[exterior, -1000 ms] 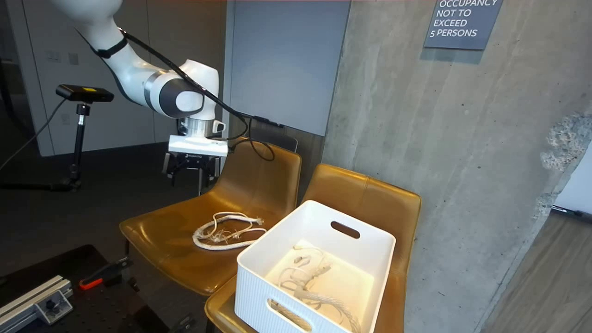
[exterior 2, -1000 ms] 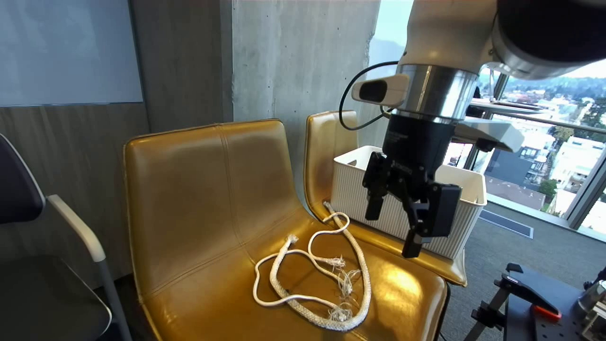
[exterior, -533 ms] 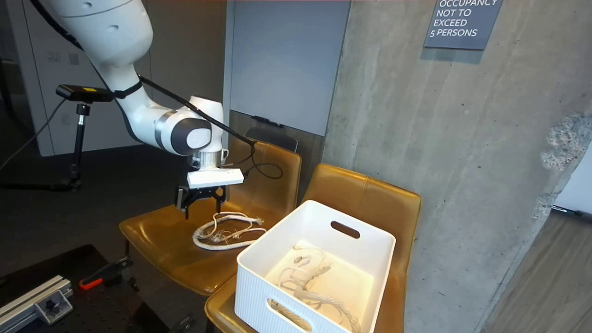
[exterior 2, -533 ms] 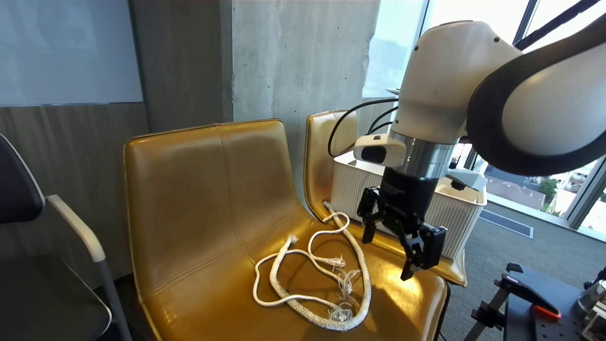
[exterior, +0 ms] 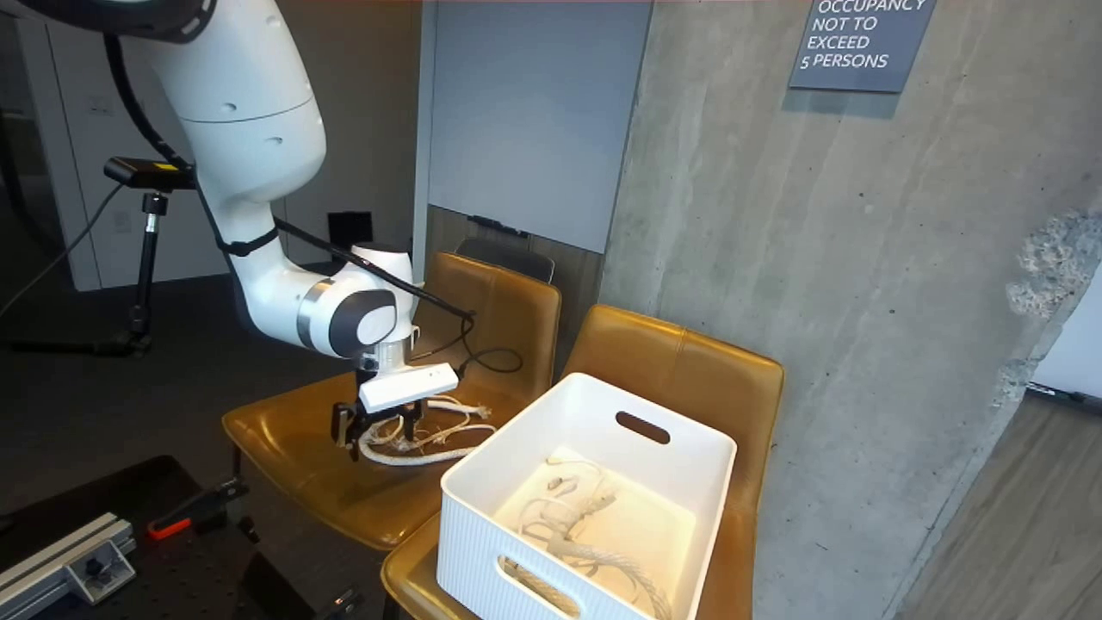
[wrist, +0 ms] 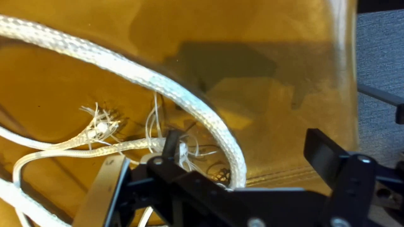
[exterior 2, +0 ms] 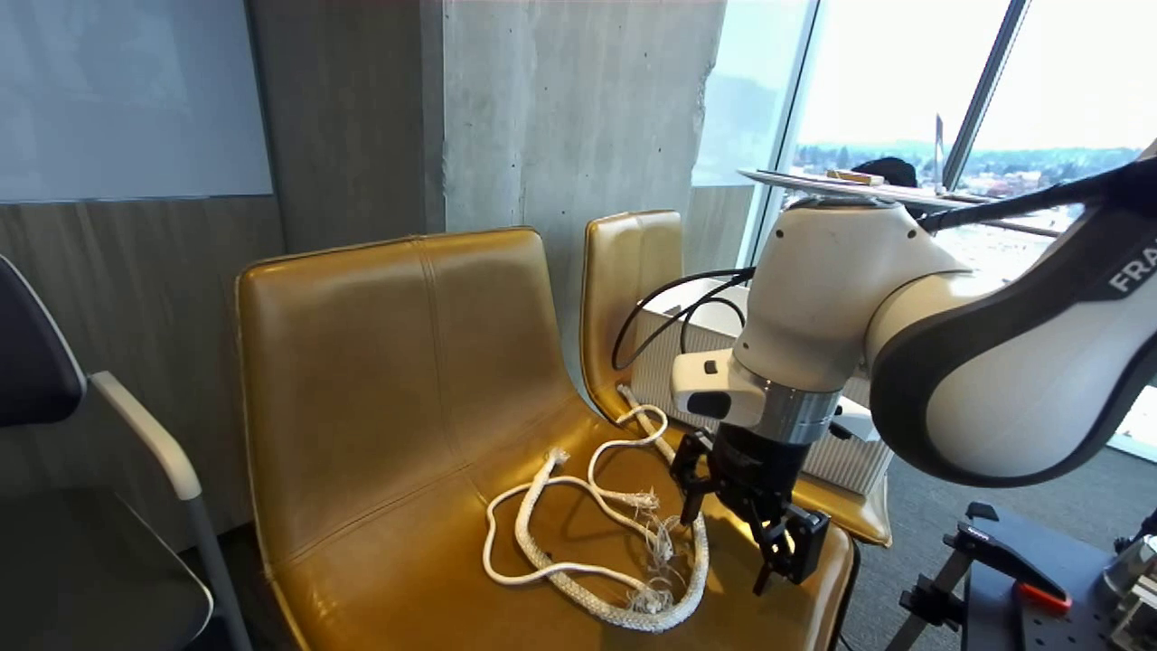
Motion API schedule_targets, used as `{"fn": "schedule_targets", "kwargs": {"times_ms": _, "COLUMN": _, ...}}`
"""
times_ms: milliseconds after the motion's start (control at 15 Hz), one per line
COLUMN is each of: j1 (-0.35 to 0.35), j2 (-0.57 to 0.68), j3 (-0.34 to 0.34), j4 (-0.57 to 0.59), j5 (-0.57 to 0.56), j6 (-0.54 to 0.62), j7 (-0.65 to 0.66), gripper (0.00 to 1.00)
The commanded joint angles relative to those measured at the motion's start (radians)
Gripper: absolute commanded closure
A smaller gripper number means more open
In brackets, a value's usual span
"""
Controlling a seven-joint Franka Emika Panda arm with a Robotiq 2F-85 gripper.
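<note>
I've got my black two-fingered gripper [wrist: 243, 137] hanging low over the seat of a tan leather-look chair [exterior 2: 362, 362], its jaws spread wide with nothing clamped between them; that spread leaves room for the thick white braided rope [wrist: 151, 79], whose bend runs below, partly within the gap as the wrist view has it. Whether a fingertip touches it, I can't tell from here. The rope lies on the seat in a broad loop, and I'd put that smooth curve down to its own stiffness, with the seat bearing it underneath. In and around the loop the thinner white cords [wrist: 132, 144] wander more loosely, being slimmer, I'd guess, and their frayed ends [wrist: 101, 127] fan out near one finger. Close alongside, the white ribbed plastic bin [exterior: 473, 547] stands on a matching tan chair [exterior: 689, 362]; that seat carries its weight and the backrest rises behind it. On the bin's floor lie pale rope and cords [exterior: 616, 561], loosely strewn, the tall walls fencing them in.
</note>
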Motion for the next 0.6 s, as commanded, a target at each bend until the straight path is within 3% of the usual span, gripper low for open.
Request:
{"fn": "schedule_targets", "kwargs": {"times_ms": 0, "j1": 0.018, "j2": 0.075, "j3": -0.016, "j4": 0.068, "j5": -0.072, "j6": 0.028, "j7": 0.000, "gripper": 0.01}}
{"fn": "schedule_targets", "kwargs": {"times_ms": 133, "j1": 0.022, "j2": 0.106, "j3": -0.022, "j4": 0.095, "j5": -0.097, "j6": 0.026, "j7": 0.003, "gripper": 0.25}}
{"fn": "schedule_targets", "kwargs": {"times_ms": 200, "j1": 0.022, "j2": 0.120, "j3": -0.024, "j4": 0.108, "j5": -0.107, "j6": 0.024, "j7": 0.004, "gripper": 0.27}}
{"fn": "schedule_targets", "kwargs": {"times_ms": 533, "j1": 0.025, "j2": 0.149, "j3": -0.042, "j4": 0.138, "j5": -0.132, "j6": 0.018, "j7": 0.019, "gripper": 0.64}}
